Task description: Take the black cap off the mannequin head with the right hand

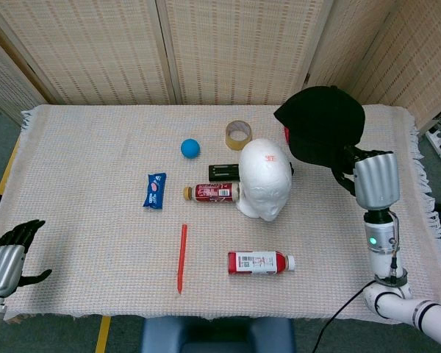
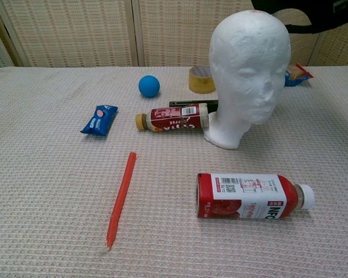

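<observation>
The white foam mannequin head (image 1: 263, 179) stands bare at the table's middle, also plain in the chest view (image 2: 249, 69). The black cap (image 1: 321, 124) hangs in the air up and to the right of it, held by my right hand (image 1: 369, 179), whose fingers grip its right edge. In the chest view only the cap's lower edge (image 2: 304, 16) shows at the top right corner. My left hand (image 1: 6, 259) hovers off the table's front left corner, fingers apart, holding nothing.
Two red bottles lie on the cloth, one (image 1: 213, 193) left of the mannequin head and one (image 1: 259, 262) in front. An orange pen (image 1: 181, 257), blue packet (image 1: 155, 190), blue ball (image 1: 190, 148), tape roll (image 1: 238, 133) and a snack bag (image 2: 296, 73) lie around.
</observation>
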